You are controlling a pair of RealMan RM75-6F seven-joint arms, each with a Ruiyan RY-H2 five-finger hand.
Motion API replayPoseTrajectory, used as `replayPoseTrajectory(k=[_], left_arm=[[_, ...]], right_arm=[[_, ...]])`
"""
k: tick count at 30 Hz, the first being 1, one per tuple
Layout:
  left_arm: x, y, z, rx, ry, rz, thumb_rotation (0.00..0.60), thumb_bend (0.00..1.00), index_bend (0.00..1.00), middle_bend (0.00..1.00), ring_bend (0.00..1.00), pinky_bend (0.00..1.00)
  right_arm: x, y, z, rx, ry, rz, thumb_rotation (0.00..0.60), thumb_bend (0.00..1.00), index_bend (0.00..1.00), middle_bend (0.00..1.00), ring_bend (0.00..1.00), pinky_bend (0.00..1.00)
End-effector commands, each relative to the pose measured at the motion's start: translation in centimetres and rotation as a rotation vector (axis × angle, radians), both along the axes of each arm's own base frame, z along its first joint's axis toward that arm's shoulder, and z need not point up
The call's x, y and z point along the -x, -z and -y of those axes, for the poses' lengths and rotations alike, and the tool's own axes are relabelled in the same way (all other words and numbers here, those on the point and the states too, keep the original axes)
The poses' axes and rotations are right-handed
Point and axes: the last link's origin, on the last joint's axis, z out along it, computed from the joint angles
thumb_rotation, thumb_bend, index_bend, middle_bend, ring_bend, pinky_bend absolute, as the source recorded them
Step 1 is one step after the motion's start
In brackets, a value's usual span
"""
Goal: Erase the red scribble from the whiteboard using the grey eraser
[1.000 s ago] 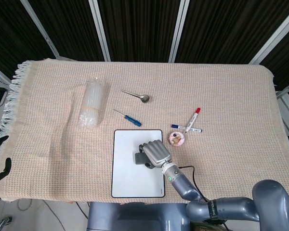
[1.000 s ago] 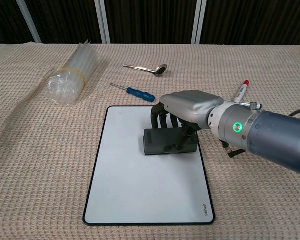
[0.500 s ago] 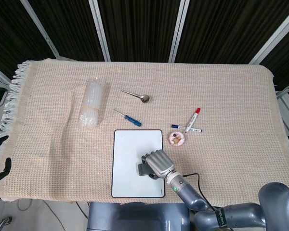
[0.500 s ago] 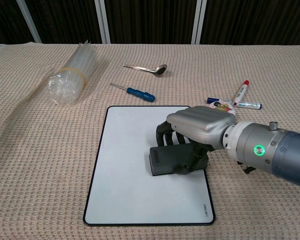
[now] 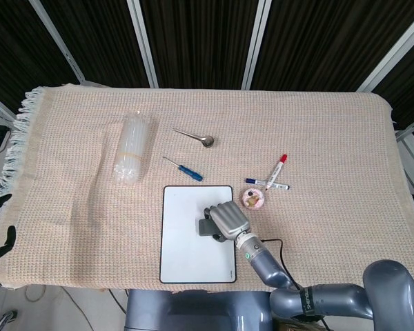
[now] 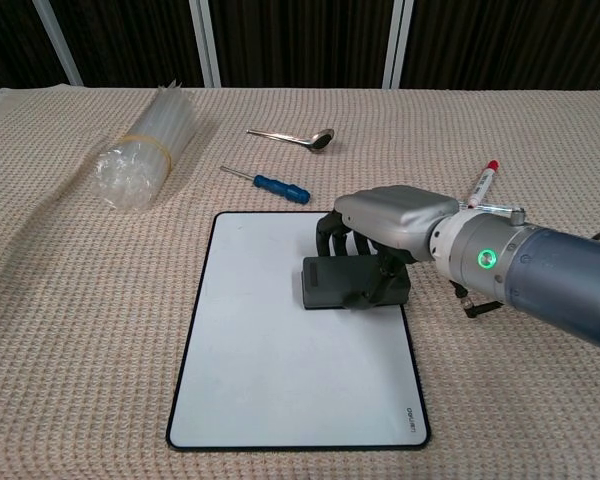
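Lying flat near the table's front edge, the one whiteboard [image 6: 280,340] shows no red that I can see, and the one right hand [image 6: 390,225] clasps the one grey eraser [image 6: 330,283] with fingers curled over it, pressed to the board's right half, likely for wiping. Beyond sit one bundle of clear plastic straws [image 5: 132,149], one screwdriver [image 5: 183,169], one spoon [image 5: 195,137] and two markers [image 5: 272,176]

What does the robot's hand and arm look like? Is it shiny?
Yes, a bit. The right hand has a smooth silver-grey metal back and dark, almost black fingers. Its wrist is a round grey tube with a small glowing green light. A thin black cable runs beside the blue-grey arm. The left hand is only partly in view.
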Motion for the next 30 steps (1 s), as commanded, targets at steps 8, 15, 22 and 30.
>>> replayPoseTrajectory(k=[8, 15, 22, 30], left_arm=[[0.0, 0.0, 0.0, 0.002, -0.001, -0.002, 0.6, 0.49, 0.15, 0.01, 0.0, 0.04], [0.0, 0.1, 0.1, 0.002, -0.001, -0.008, 0.6, 0.49, 0.15, 0.01, 0.0, 0.04], [0.0, 0.1, 0.1, -0.001, -0.001, -0.011, 0.6, 0.49, 0.15, 0.01, 0.0, 0.04], [0.0, 0.2, 0.1, -0.001, 0.001, -0.011, 0.6, 0.49, 0.15, 0.01, 0.0, 0.04]], right_arm=[[0.5, -3.0, 2.9, 0.086, 0.066, 0.028, 0.6, 0.49, 0.57, 0.55, 0.54, 0.6], [0.9, -6.8, 2.2, 0.07, 0.099, 0.055, 0.6, 0.49, 0.57, 0.55, 0.54, 0.6], [2.3, -11.5, 2.0, 0.091, 0.143, 0.017, 0.6, 0.49, 0.57, 0.55, 0.54, 0.6], [6.5, -13.7, 1.0, 0.113, 0.192, -0.066, 0.6, 0.49, 0.57, 0.53, 0.52, 0.59]])
